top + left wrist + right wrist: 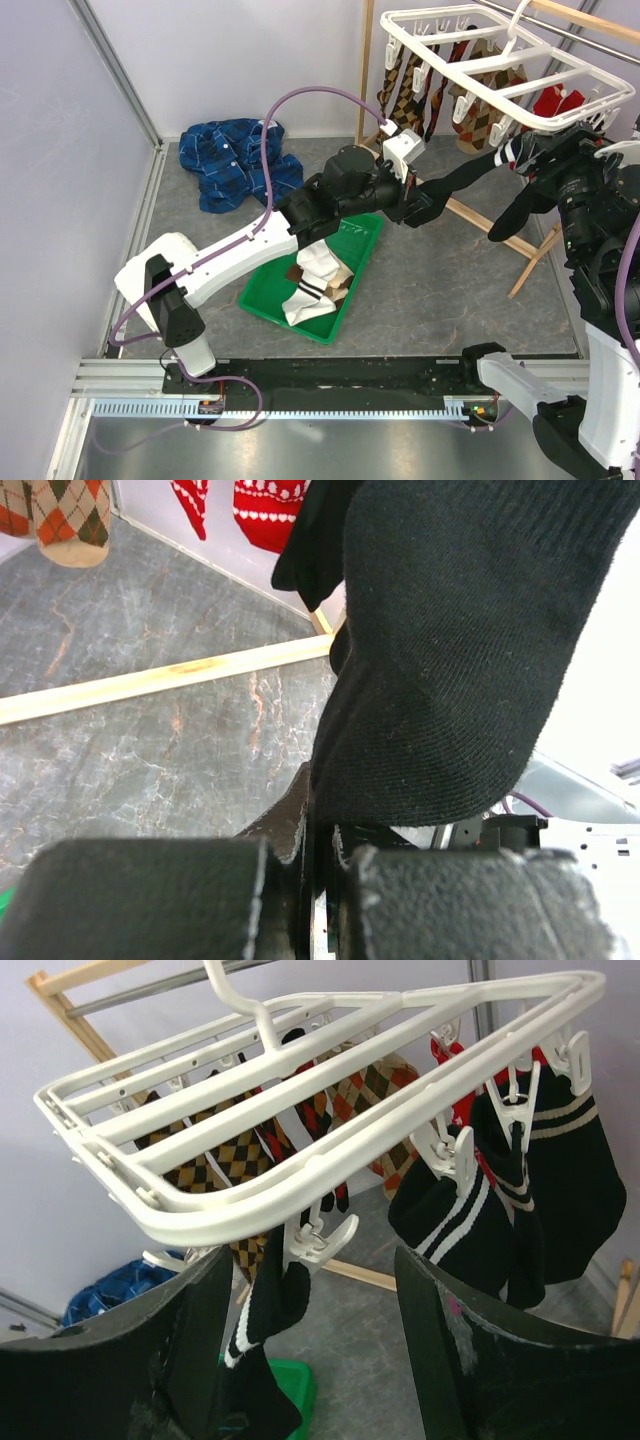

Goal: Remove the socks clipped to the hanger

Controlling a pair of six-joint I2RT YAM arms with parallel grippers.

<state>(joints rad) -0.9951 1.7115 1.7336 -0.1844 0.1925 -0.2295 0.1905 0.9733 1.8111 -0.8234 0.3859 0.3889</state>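
Black sock (pixel 465 178), pinched at one end in my left jaws, stretched taut up and away from them to its clip (pixel 322 1232) on the hanger (pixel 300 1185); my right jaws, spread wide, sat just below that clip, the nearer arm.

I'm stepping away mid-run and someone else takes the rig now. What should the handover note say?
Left gripper: shut on a black sock, stretched toward the hanger.
Right gripper: open, lined up on a clip at the hanger's near rail.
Done: socks lie in the green bin.
Left: free this sock; argyle socks, red socks and striped black socks hang clipped.
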